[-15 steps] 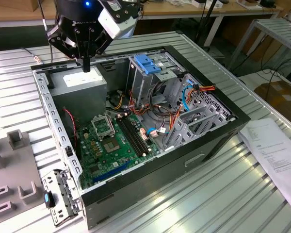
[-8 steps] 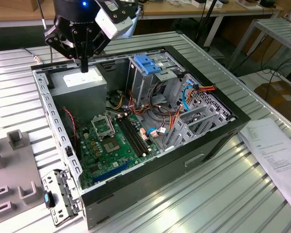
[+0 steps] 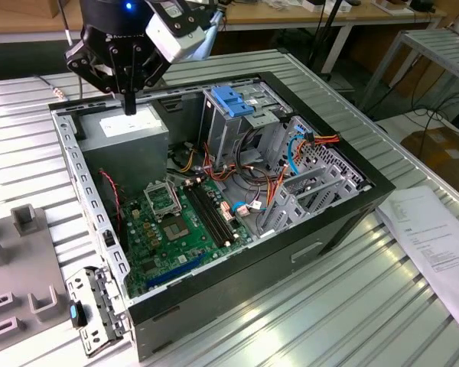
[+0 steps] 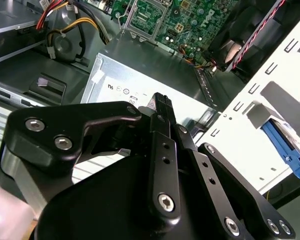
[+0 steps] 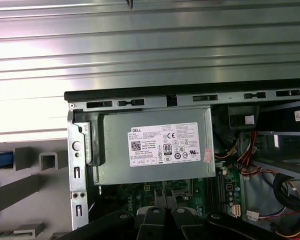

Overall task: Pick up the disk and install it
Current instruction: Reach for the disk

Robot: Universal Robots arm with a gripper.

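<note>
My gripper [image 3: 128,105] hangs over the grey power supply box [image 3: 130,128] at the far-left corner of the open computer case [image 3: 237,260]. Its black fingers [image 4: 162,107] are pressed together with nothing between them. A blue edge [image 4: 289,154] with silver metal beside it, seemingly the disk, lies outside the case's rear panel, and shows as a blue strip [image 5: 0,159] in the first wrist view. Most of the disk is hidden. The metal drive cage [image 3: 237,126] with its blue latch [image 3: 229,99] stands at the back of the case.
The motherboard [image 3: 176,222] and loose cables [image 3: 252,191] fill the case floor. A grey fixture with upright blocks [image 3: 19,222] sits at the exterior view's left. Papers [image 3: 436,237] lie at the exterior view's right. The ribbed metal table [image 3: 306,321] surrounds the case.
</note>
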